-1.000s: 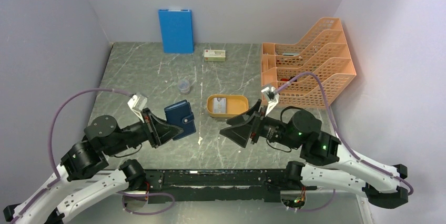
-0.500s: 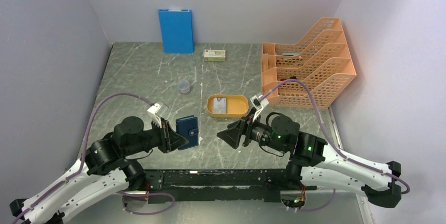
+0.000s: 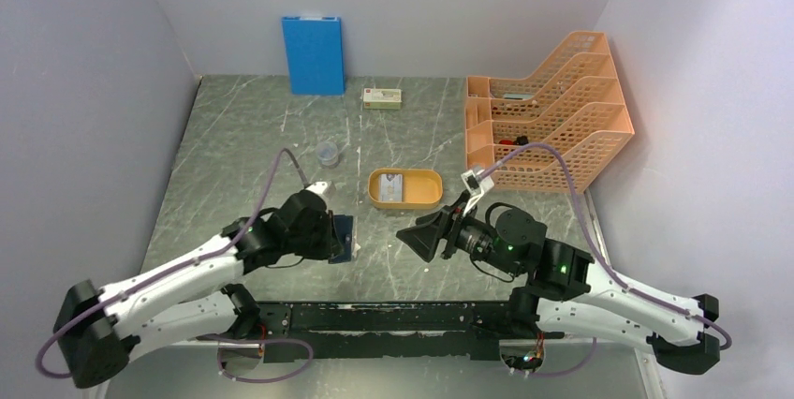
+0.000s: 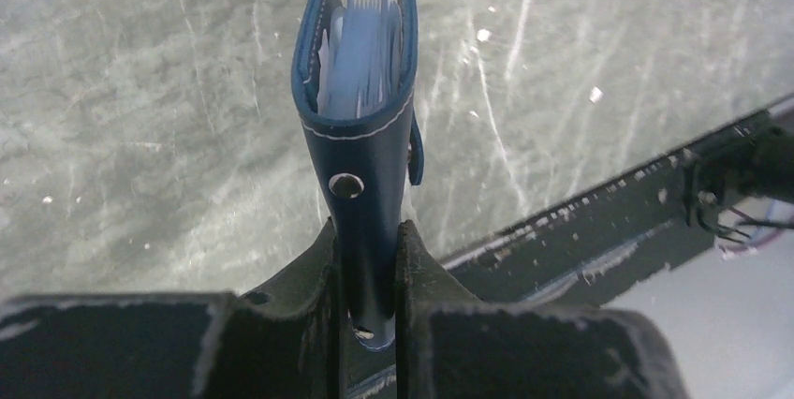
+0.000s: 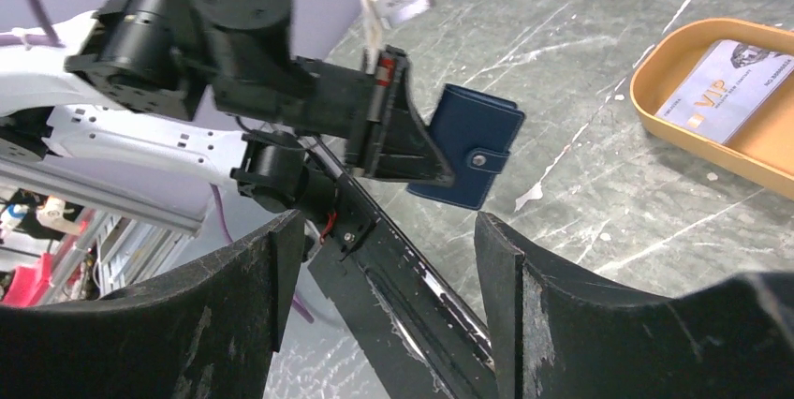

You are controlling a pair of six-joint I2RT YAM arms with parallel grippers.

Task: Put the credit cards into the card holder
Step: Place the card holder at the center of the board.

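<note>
Your left pincer is clenched on the closed holder, carrying it on edge, sleeves facing outward, near the table's front. Your right pincer is released and empty, facing it. Cards lie in the tray. Probably best: steady the holder, then unsnap its flap with the right fingertip.

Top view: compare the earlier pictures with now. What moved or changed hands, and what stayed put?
The left gripper, shut on the card holder throughout, carried it toward the near edge and a little right, tilting it, its snap face still showing to the top camera. Nothing was released or newly grasped. The right gripper stayed open and empty, barely shifting. The cards still lie in the tray.
</note>
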